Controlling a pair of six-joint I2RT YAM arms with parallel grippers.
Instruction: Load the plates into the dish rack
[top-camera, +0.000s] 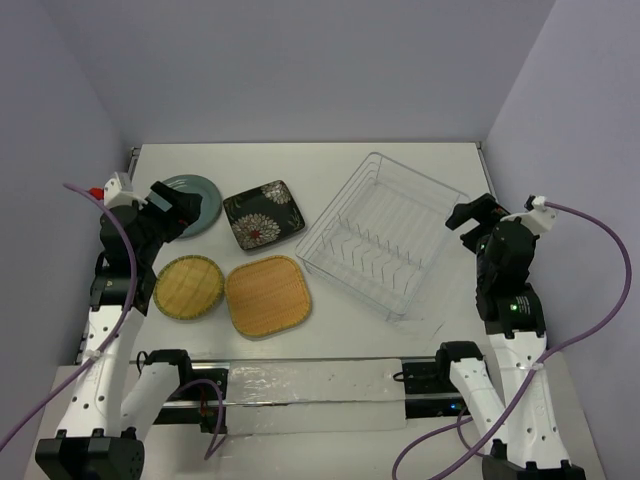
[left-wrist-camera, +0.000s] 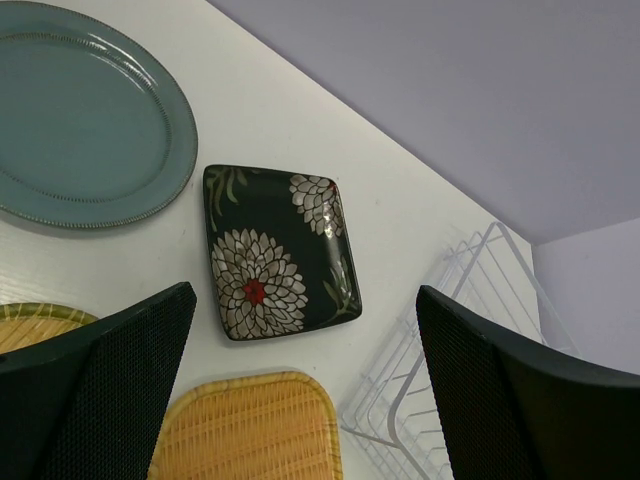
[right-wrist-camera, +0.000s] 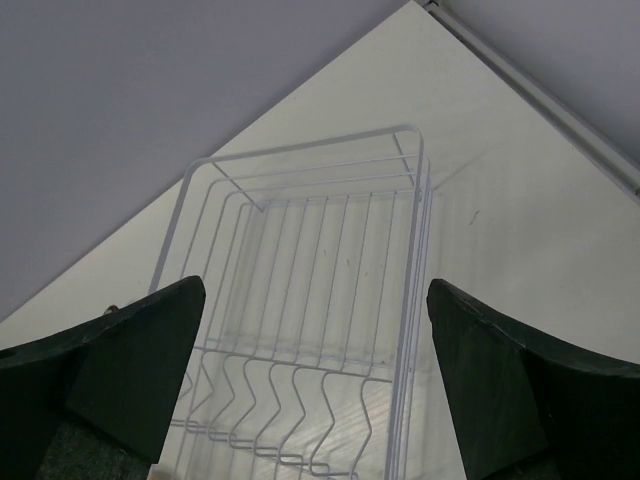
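Overhead: teal plate, black floral plate, yellow round plate and tan square plate lie flat on the table, left of the dish rack. Left wrist: left gripper spread wide, holding nothing, facing the black plate. Right wrist: right gripper spread wide, holding nothing, facing the rack.

The whole scene is brightly and evenly lit from overhead, a soft white light with no hard edges. The table is nearly washed out, so the thin wires of the dish rack barely stand out and cast only faint grey shadows. The teal plate carries a gentle sheen. In both wrist views the dark fingers, close to the lens, look soft and slightly out of focus.
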